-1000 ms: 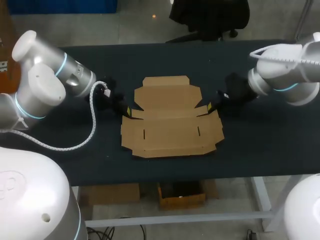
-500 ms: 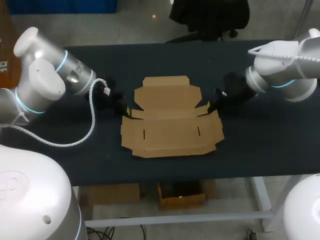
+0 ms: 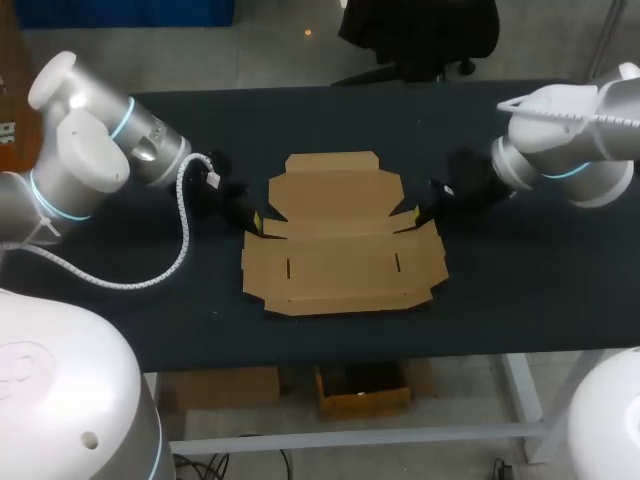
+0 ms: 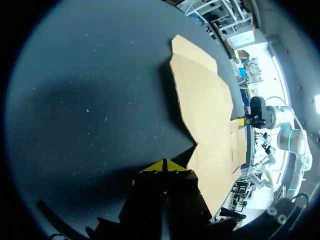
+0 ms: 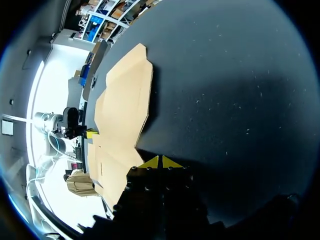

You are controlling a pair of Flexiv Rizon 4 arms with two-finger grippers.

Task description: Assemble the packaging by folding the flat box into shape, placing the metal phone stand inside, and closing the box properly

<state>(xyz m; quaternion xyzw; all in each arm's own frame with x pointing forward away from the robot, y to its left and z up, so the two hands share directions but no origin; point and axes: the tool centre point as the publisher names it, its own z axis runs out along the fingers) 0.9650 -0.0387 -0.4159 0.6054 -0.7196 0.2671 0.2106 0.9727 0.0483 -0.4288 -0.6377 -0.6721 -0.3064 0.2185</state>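
A flat, unfolded brown cardboard box (image 3: 340,240) lies in the middle of the dark table. My left gripper (image 3: 256,222) is shut, and its yellow tips sit at the notch on the box's left edge. My right gripper (image 3: 417,212) is also shut, at the matching notch on the right edge. In the left wrist view the shut tips (image 4: 165,166) rest on the table right beside the cardboard (image 4: 202,95). The right wrist view shows the same: shut tips (image 5: 160,162) next to the cardboard (image 5: 125,100). No metal phone stand is in view.
A white cable (image 3: 183,235) loops from my left arm over the table's left part. The table's front edge (image 3: 330,355) runs close below the box. Dark table surface lies bare behind and to both sides of the box.
Both arms' upper links shifted slightly. The gripper tips stay at the box's side notches, and the box has not moved.
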